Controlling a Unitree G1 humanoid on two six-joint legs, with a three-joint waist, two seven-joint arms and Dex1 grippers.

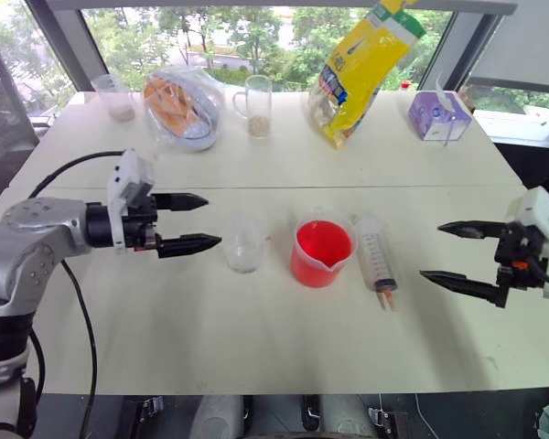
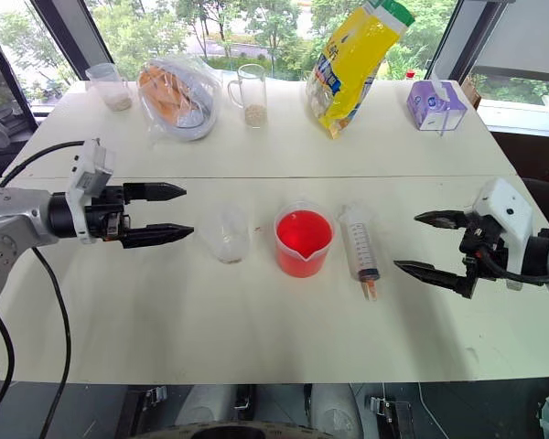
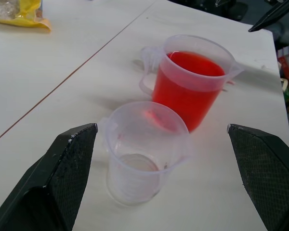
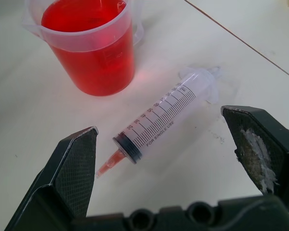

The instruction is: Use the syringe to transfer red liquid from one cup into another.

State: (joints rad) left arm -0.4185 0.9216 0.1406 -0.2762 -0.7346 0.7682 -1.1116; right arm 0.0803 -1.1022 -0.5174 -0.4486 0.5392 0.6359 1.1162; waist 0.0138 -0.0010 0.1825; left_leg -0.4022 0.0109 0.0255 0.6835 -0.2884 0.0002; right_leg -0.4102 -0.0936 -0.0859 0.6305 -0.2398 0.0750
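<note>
My left hand (image 1: 194, 222) hangs at the left of the frame, above the white surface (image 1: 165, 329), and its two black fingers (image 1: 185, 201) stand wide apart, pointing toward the middle of the picture. It holds nothing and touches nothing. Just in front of its fingertips stands the small clear cup (image 1: 243, 245), upright, with no liquid that I can see inside; there is a small gap between the cup and my fingers. Next to this cup, in the centre of the frame, stands the spouted beaker (image 1: 322, 253), also upright, and it holds the red liquid (image 1: 323, 241) up to a good height. The two cups are close but they do not touch. At the right side of the beaker lies the syringe (image 1: 377, 257) flat on the surface, its orange tip (image 1: 387, 296) pointing to the lower edge of the frame, near the beaker but apart from it. My right hand (image 1: 446, 252) is at the right of the frame, well apart from the syringe, and its fingers are also spread wide with nothing between them. In the right wrist view the syringe (image 4: 160, 115) lies on the surface between my two open fingers (image 4: 70, 163), further ahead of them, not touched.
</note>
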